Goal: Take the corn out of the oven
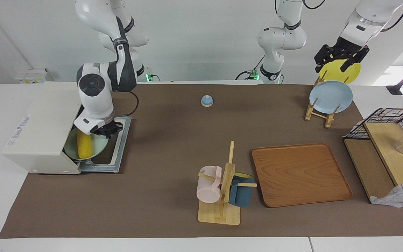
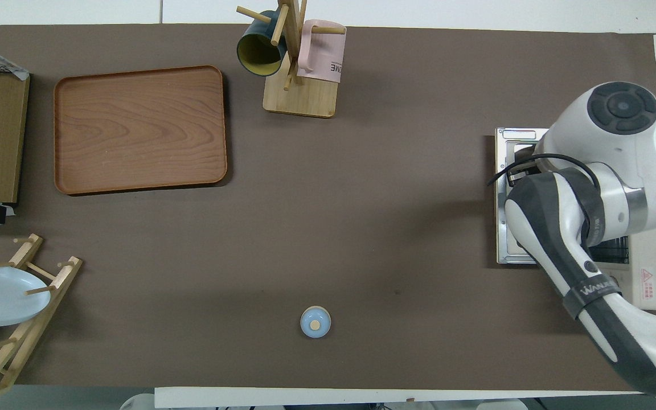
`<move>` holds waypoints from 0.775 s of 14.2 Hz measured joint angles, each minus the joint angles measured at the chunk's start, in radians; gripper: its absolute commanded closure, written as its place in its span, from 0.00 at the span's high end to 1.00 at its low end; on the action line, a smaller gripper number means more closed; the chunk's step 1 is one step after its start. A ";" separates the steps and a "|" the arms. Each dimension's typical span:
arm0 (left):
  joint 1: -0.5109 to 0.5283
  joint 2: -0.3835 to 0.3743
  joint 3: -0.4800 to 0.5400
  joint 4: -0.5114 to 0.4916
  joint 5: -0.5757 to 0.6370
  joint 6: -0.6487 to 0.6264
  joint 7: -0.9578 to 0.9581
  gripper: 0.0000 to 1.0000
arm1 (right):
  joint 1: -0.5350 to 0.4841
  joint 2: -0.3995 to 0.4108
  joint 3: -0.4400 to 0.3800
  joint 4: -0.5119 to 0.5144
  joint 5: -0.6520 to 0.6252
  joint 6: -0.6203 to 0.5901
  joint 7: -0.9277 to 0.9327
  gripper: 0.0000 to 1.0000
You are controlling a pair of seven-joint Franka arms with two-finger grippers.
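While the corn (image 1: 84, 146) lies on a pale green plate (image 1: 100, 147) at the mouth of the oven (image 1: 44, 129), I read this as the drawing-out step: nothing has come out yet. The cob lies lengthwise on the plate, and the plate pokes out over the oven's open door (image 1: 119, 147), which lies flat on the brown mat. The oven stands at the right arm's end of the table.

My right gripper (image 1: 108, 130) is down over the plate, just beside the cob's nearer end. I cannot tell whether it touches the corn, though its jaws are nearly shut; the wrist covers them in both views. From overhead the arm hides the cob entirely.

As I judge it, the next move calls for keeping hold of the plate's rim and drawing it out toward the mat with the cob on it, without clipping the oven's top edge.

My left gripper (image 1: 341, 56) waits high over the yellow plate (image 1: 345, 71) in the wooden plate rack (image 1: 318, 113), which also holds a blue plate (image 1: 331, 97). Its jaws stand wide open.

Farther from the robots sit a wooden tray (image 1: 301, 174) and a mug stand (image 1: 222, 203); a small blue knobbed lid (image 1: 206, 100) lies nearer them, mid-table.
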 measured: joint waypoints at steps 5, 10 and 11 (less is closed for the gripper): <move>0.000 0.000 0.000 0.000 0.000 0.000 0.000 1.00 | 0.328 0.236 0.020 0.417 0.092 -0.230 0.446 0.00; 0.000 0.000 0.000 0.000 0.000 0.000 0.000 1.00 | 0.504 0.558 0.089 0.784 0.127 -0.227 0.801 0.01; 0.000 0.000 0.000 0.000 0.000 0.000 0.000 1.00 | 0.512 0.591 0.100 0.807 0.129 -0.204 0.830 0.03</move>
